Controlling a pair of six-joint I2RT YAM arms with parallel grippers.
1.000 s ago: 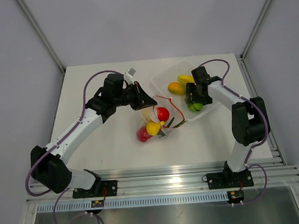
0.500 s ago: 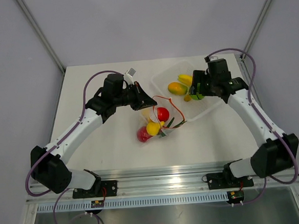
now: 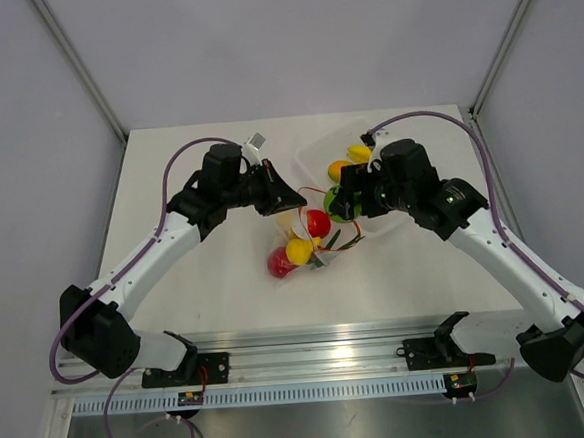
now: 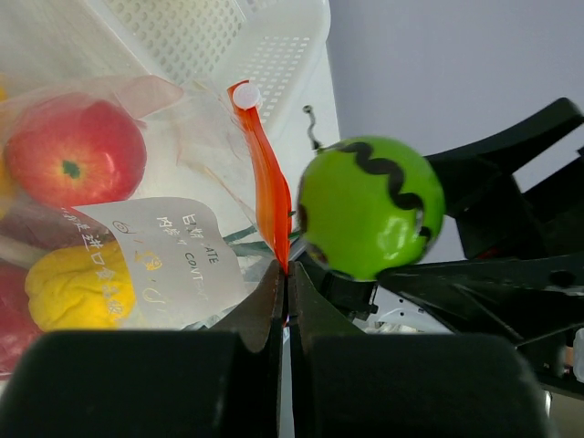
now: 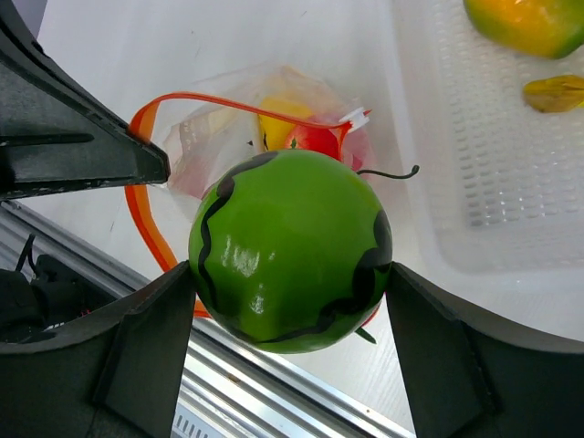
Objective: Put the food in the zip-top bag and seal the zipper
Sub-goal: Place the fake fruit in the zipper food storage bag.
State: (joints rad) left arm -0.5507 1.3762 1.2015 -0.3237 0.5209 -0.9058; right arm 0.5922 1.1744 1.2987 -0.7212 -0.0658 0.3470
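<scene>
One zip-top bag [image 3: 304, 240] sits mid-frame on the worktop [image 3: 227, 294]. Inside are two red round fruits [image 3: 317, 222], one yellow pepper [image 3: 298, 250] and maybe a couple of green stalks [image 3: 336, 240], hard to count. Behind it, upper right, there's one tray [image 3: 313, 155] with one mango [image 3: 339, 168] and one banana [image 3: 359, 154]. A second ago the right claw [image 3: 343, 201] was in the tray. Now it's by the bag mouth, spread wide around the one green round fruit [image 5: 290, 251]. The left claw [image 4: 283, 274] is pressed together on the zipper [image 4: 269, 192].
</scene>
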